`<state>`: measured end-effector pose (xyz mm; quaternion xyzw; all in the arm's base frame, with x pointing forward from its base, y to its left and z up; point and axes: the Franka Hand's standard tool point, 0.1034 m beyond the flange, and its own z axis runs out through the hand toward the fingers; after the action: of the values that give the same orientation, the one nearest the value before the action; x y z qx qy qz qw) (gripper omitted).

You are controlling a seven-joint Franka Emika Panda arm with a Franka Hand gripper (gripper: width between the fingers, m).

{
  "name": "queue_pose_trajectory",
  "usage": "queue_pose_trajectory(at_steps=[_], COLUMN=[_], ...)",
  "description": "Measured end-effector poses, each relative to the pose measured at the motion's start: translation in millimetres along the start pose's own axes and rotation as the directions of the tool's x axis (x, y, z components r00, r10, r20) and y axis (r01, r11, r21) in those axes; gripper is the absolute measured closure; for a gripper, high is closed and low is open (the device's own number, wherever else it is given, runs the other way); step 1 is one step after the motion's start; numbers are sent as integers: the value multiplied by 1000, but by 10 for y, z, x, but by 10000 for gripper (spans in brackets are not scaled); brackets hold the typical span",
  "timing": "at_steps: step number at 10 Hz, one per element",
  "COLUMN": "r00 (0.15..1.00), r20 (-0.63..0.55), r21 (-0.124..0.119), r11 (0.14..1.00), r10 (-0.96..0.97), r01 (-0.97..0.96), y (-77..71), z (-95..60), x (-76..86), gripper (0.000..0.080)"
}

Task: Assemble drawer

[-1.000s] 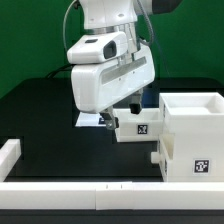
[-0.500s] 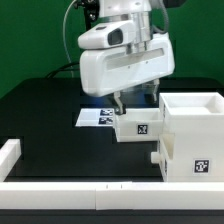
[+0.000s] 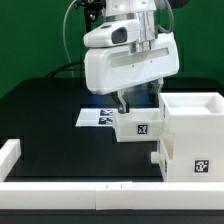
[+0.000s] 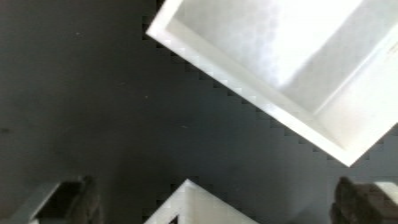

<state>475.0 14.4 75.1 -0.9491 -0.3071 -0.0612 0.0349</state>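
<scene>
A black tabletop (image 3: 40, 120) edged by low white rails (image 3: 60, 187) holds the parts of a white plastic drawer unit. In the exterior view, the large boxy housing (image 3: 195, 135) stands at the exterior view's right, open at the top, with a black-and-white square tag on its front lower corner. A small tray (image 3: 138, 127) with a square tag on its face sits just beside the housing on the exterior view's left, touching or nearly touching its side. A second small part with a round knob (image 3: 158, 157) pokes out low at the housing's front corner. To the left of the tray, a flat marker board (image 3: 97, 117) printed with tags lies on the tabletop. The robot arm's white wrist block (image 3: 130, 60) hangs directly over the tray, and its pincer (image 3: 124, 104) reaches down to the tray's rear edge. Its dark fingers (image 3: 123, 103) are visible below the wrist block. In the wrist view, two dark fingertips (image 4: 57, 198) stand wide apart with a white corner of the tray (image 4: 199, 203) between them, so the pincer is spread and not clamped on anything. A white open-top part (image 4: 285, 60) fills the far side of that view.
</scene>
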Motion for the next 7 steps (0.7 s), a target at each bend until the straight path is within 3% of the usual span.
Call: queue_pose_trajectory(at_steps=[2,3,7], r00=[973,955,950], r20=[-6,-9,-11], r21=[-6,-5,-3], r11=[973,955,950], r10=[232,298,313], r01=[-232,-298,-313], y=[-231,-329,-341], z=[62,76,105], x=[-108,-64,-73], gripper=[149,149,149])
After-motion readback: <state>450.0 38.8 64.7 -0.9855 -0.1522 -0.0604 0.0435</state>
